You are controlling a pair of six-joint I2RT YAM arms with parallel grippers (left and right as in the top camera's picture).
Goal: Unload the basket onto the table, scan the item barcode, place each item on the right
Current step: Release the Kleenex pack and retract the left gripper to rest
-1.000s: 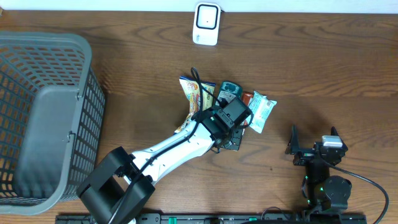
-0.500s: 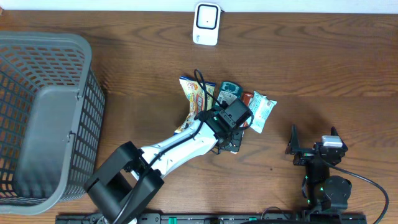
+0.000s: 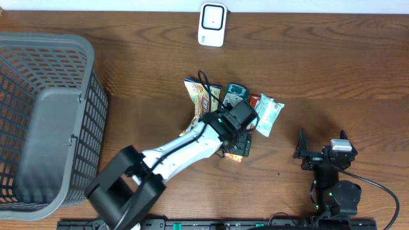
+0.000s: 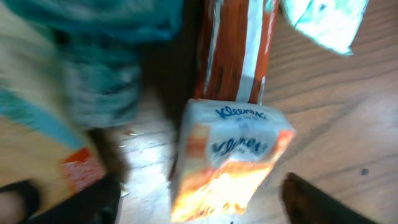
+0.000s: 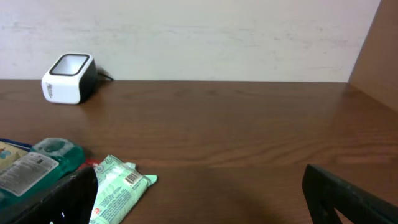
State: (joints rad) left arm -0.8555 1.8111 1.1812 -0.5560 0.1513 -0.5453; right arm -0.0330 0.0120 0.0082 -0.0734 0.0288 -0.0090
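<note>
While astride the Kleenex pack (image 4: 227,158), left tool (image 4: 208,199) agape, released; right tool (image 5: 208,196) agape too, empty.

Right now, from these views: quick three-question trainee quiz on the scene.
1. True or false: the tissue pack lies inside the basket.
2. Which pincer hangs over the item pile? A) left pincer B) right pincer C) neither
3. Fill in: the brand printed on the tissue pack is ___.
Key: 1 false, it lies on the table; 2 A; 3 Kleenex.
</note>
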